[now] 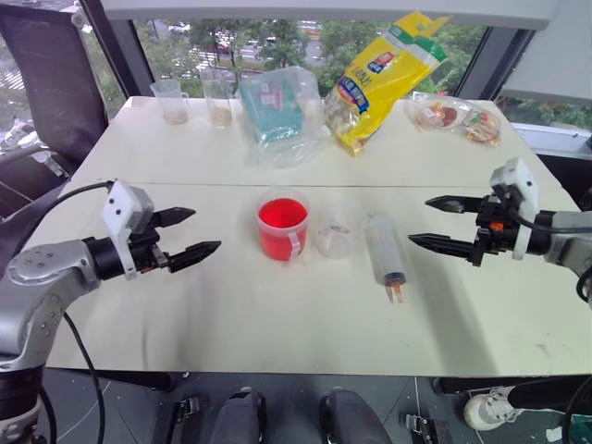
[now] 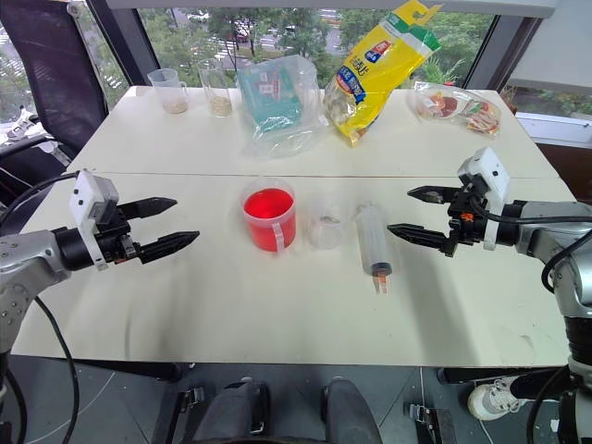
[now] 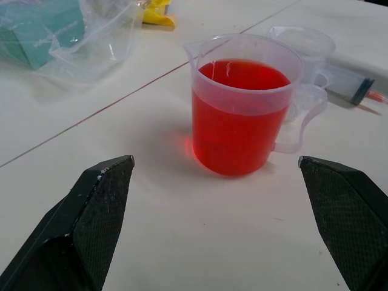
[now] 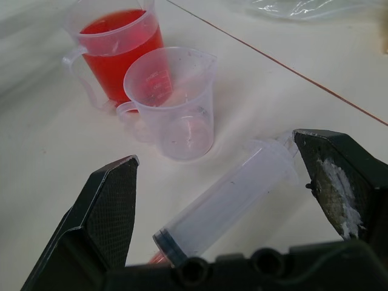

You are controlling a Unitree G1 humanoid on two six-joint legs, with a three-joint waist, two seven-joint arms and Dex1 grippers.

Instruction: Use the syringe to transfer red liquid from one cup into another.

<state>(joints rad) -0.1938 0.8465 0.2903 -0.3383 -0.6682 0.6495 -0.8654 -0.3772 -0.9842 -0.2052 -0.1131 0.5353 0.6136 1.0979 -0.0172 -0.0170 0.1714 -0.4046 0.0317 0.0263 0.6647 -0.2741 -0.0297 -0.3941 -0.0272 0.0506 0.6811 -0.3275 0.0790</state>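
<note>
a: on a white table (image 1: 185, 305), the big cup (image 1: 282, 228) of red liquid (image 1: 281, 215), the small cup (image 1: 334, 233) and the syringe (image 1: 384, 256) lie in a row. why so?

b: likely for easy reach. the handled big cup sits on the robot's left, the empty small cup just beside it, and the syringe flat on the table just right of that, orange end (image 1: 396, 291) toward the robot. nothing is held.

a: and the grippers?

b: the left gripper (image 1: 189, 235) hovers left of the big cup, fingers spread wide, pointing inward toward it. the right gripper (image 1: 444, 223) mirrors it right of the syringe, fingers also wide apart and empty, aimed inward and slightly down.

a: so each arm faces its own thing?

b: it seems so. the left wrist view looks between its fingers at the big cup (image 3: 242, 103); the right wrist view frames the syringe (image 4: 224, 203) barrel between its own. by my judgement the transfer has not begun, and picking up the syringe comes first.

a: the clutter behind?

b: bags (image 1: 277, 111) and two beakers (image 1: 194, 97) at the far edge, well apart.
</note>
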